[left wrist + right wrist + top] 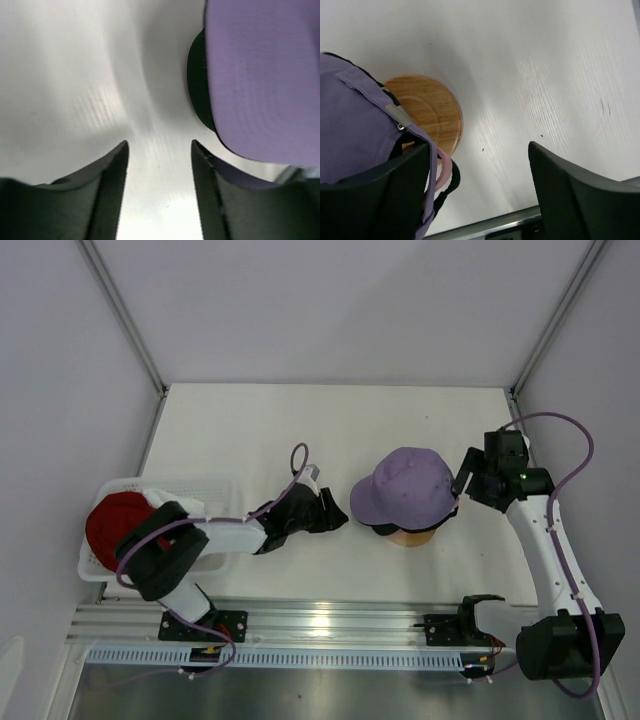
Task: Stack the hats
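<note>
A lavender cap (408,485) tops a stack of hats on the round wooden stand (412,536), brim pointing left. In the left wrist view its brim (265,75) lies over a dark cap's brim (197,85). My left gripper (335,512) is open and empty just left of the brim, its jaws (160,150) apart over bare table. My right gripper (463,480) is open and empty at the back of the stack, with one finger beside the lavender cap (355,130). Pink (442,172) and black straps (447,187) hang below. A red cap (115,523) lies in the basket.
The white mesh basket (200,485) stands at the left edge of the table under my left arm. The wooden stand's base (427,110) shows in the right wrist view. A metal rail (330,620) runs along the table's near edge.
</note>
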Controlling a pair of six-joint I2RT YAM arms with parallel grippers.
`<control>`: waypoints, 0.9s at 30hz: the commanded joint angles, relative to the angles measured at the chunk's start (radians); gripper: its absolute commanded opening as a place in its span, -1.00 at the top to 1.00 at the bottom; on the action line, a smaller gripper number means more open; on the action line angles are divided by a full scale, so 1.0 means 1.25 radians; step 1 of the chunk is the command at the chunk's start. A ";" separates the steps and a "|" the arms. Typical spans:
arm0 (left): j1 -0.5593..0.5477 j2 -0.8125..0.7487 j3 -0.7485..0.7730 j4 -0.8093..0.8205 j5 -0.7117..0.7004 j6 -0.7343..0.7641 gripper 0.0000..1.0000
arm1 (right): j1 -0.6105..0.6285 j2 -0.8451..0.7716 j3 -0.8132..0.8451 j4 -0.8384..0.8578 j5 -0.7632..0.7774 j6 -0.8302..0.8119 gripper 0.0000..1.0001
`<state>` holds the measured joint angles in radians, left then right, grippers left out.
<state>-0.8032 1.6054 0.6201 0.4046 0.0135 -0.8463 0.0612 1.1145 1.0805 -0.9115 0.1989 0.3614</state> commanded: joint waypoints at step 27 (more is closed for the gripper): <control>0.683 -0.514 0.173 -0.713 -0.444 0.082 -0.99 | 0.175 -0.111 0.087 0.279 -0.165 -0.055 -0.99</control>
<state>-0.0608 0.9798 0.8783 -0.3550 -0.5091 -0.5743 0.1741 0.9352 1.2114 -0.6685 -0.0277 0.3351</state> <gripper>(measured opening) 0.994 0.993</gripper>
